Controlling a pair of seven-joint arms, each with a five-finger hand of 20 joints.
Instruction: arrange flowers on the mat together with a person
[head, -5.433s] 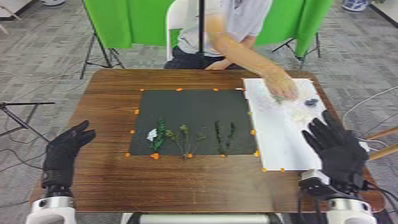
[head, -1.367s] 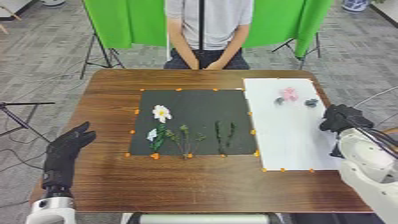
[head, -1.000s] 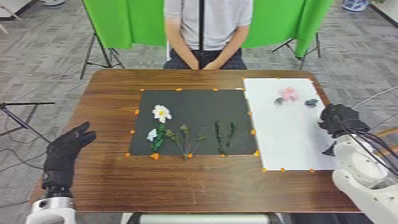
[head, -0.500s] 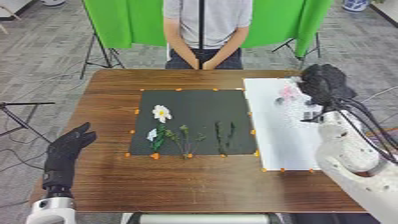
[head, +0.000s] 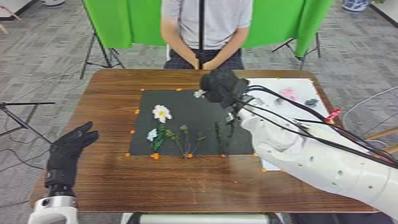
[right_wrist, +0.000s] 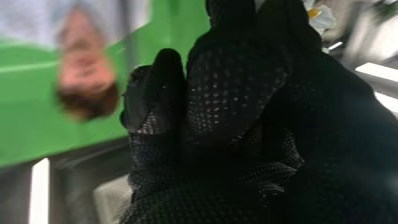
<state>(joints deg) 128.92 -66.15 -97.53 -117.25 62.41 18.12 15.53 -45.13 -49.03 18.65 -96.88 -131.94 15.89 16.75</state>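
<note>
As my right hand (head: 222, 83) swings from the white sheet (head: 289, 82) to the black mat's (head: 191, 112) far part, it brings a small white flower (head: 199, 93), pinched at its fingertips; now I'd lower it gently, clear of the larger bloom (head: 162, 113).

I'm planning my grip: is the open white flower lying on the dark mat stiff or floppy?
The open white flower probably feels light and floppy, its spread petals looking thin. Lying flat on the dark mat, it seems unlikely to roll.
</note>
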